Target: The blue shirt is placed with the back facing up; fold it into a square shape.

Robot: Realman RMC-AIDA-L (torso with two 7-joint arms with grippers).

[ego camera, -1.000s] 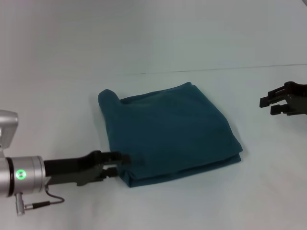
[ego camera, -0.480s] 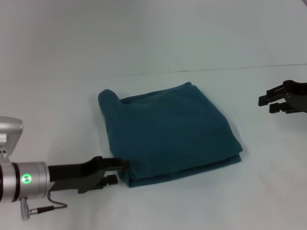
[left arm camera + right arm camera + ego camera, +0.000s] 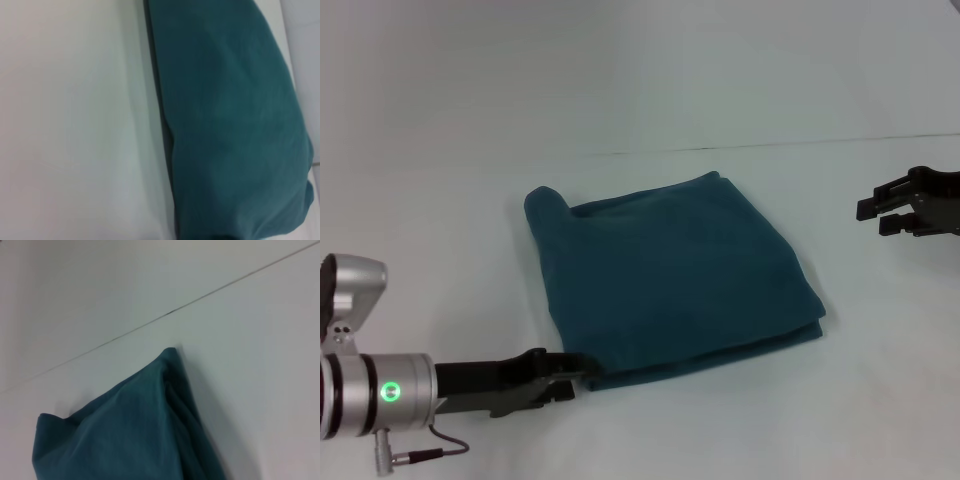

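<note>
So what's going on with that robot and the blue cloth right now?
Left gripper at near left corner of the folded dark teal-blue fabric shirt. Right gripper off to the right, clear of it. Nothing in the way.

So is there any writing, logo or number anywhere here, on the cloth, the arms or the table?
None can be read.
The folded dark teal-blue short-sleeved T-shirt is plain, with no print or tag showing.
The left end effector and its silver arm bear only a green glowing light, no letters.
The black right end effector shows no marking.
The white table carries no text.
</note>
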